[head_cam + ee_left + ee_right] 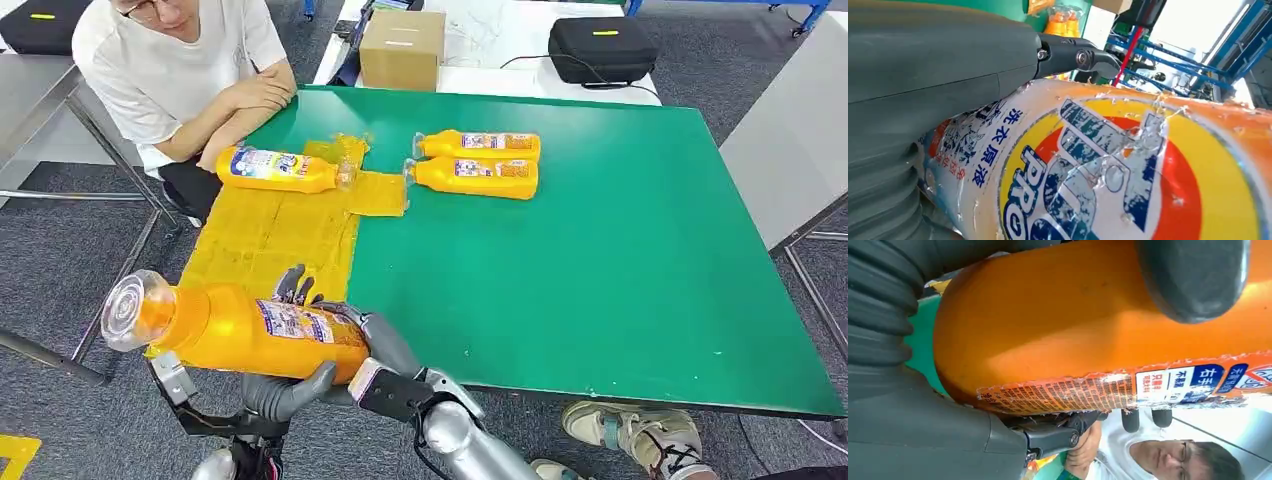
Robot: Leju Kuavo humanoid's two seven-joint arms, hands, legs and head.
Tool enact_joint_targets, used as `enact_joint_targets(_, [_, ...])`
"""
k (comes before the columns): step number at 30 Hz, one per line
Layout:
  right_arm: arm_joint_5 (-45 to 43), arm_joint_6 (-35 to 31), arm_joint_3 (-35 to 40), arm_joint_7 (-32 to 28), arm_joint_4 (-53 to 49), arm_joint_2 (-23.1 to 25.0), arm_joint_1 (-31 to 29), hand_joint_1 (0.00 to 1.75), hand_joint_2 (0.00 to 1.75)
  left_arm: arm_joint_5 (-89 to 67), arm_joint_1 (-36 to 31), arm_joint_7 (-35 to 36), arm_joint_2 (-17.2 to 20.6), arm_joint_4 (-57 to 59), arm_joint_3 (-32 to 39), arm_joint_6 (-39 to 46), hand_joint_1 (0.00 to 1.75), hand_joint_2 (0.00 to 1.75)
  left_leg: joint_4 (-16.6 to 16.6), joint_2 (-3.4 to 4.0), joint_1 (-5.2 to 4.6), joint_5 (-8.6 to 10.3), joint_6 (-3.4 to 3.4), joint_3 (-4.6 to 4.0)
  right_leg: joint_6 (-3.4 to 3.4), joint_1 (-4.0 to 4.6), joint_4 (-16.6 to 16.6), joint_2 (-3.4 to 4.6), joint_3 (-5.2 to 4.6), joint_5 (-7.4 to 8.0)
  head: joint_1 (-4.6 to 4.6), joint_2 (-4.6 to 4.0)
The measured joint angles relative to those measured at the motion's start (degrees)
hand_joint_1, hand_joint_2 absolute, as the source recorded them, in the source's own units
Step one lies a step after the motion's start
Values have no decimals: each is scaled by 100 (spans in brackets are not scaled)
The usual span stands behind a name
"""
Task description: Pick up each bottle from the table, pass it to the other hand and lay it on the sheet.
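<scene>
Between your two hands, at the near left corner of the green table [620, 260], the orange bottle [250, 335] lies on its side in the air, its clear cap pointing out past the table's left edge. Your right hand [345, 335] wraps the bottle's base end, fingers over the label and thumb beneath. Your left hand [275, 395] cups the same bottle from below, just beside the right. Beyond your hands lies the yellow sheet [270, 235], with a second bottle [285, 169] resting across its far end. Farther right, two more bottles [478, 163] lie side by side on the bare table. A seated person [190, 70] leans on the far left corner.
</scene>
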Motion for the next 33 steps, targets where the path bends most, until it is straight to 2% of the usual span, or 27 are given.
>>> enact_joint_targets(1, [-2, 0, 2, 0, 9, 4, 0, 136, 175, 2, 1, -11, 0, 0, 7, 7, 175, 175, 0, 0, 0, 0, 0, 0, 0, 0, 0, 0, 0, 0, 0, 0])
enact_joint_targets(2, [-4, -2, 4, 0, 15, 9, 0, 175, 175, 9, 0, -11, 0, 0, 13, 11, 175, 175, 0, 1, 0, 0, 0, 0, 0, 0, 0, 0, 0, 0, 2, 0])
enact_joint_targets(3, [0, -6, 11, 2, 26, 11, -2, 175, 175, 11, 0, -11, 0, 0, 20, 20, 175, 175, 0, 1, 0, 0, 0, 0, 0, 0, 0, 0, 0, 0, 0, 0])
enact_joint_targets(4, [20, -35, 18, 18, 33, 11, -3, 141, 175, 18, 1, -11, 0, 0, 26, 22, 175, 175, 0, 0, 0, 0, 0, 0, 0, 0, 0, 0, 0, 0, 2, 0])
enact_joint_targets(5, [53, -75, 31, 44, 39, 11, -4, 12, 175, 22, 1, -11, 0, 0, 37, 20, 175, 175, 0, 1, 0, 0, 0, 0, 0, 0, 0, 0, 0, 0, 2, 0])
enact_joint_targets(6, [105, -127, 42, 90, 55, 20, -5, 0, 175, 35, 1, -9, 0, 0, 48, 20, 175, 175, 0, 1, 0, 0, 0, 0, 0, 0, 0, 0, -1, 0, 2, 0])
enact_joint_targets(7, [215, -215, 57, 155, 77, 26, -11, 0, 175, 35, 2, -7, 0, 0, 66, 20, 175, 175, 0, 1, 0, 0, 0, 0, 0, 0, 0, 0, -1, 0, 0, 0])
enact_joint_targets(8, [351, -296, 92, 208, 92, 28, -19, 0, 0, 22, 5, 0, 0, 0, 77, 31, 175, 175, 0, 1, 0, 0, 0, 0, 0, 0, 0, 0, -1, 0, 2, 0])
enact_joint_targets(17, [807, -599, 398, 442, 212, 15, -19, 0, 0, -208, 72, 37, -2, -15, 203, 262, 175, 175, 0, 3, 0, 0, 0, -1, 0, 0, 0, 1, -3, 0, 0, 0])
enact_joint_targets(29, [789, -708, 459, 479, 225, 15, 20, 0, 0, -258, 101, 98, 0, -46, 240, 282, 175, 175, 0, 3, 0, 0, 0, 0, 0, 0, -1, 1, -3, 0, 0, 0])
enact_joint_targets(33, [809, -879, 459, 542, 223, -9, 126, 0, 0, -1222, 17, 197, 18, -46, 258, 1105, 175, 175, 0, 2, 0, 0, 0, -1, 0, 0, -1, 0, -4, 0, 2, 0])
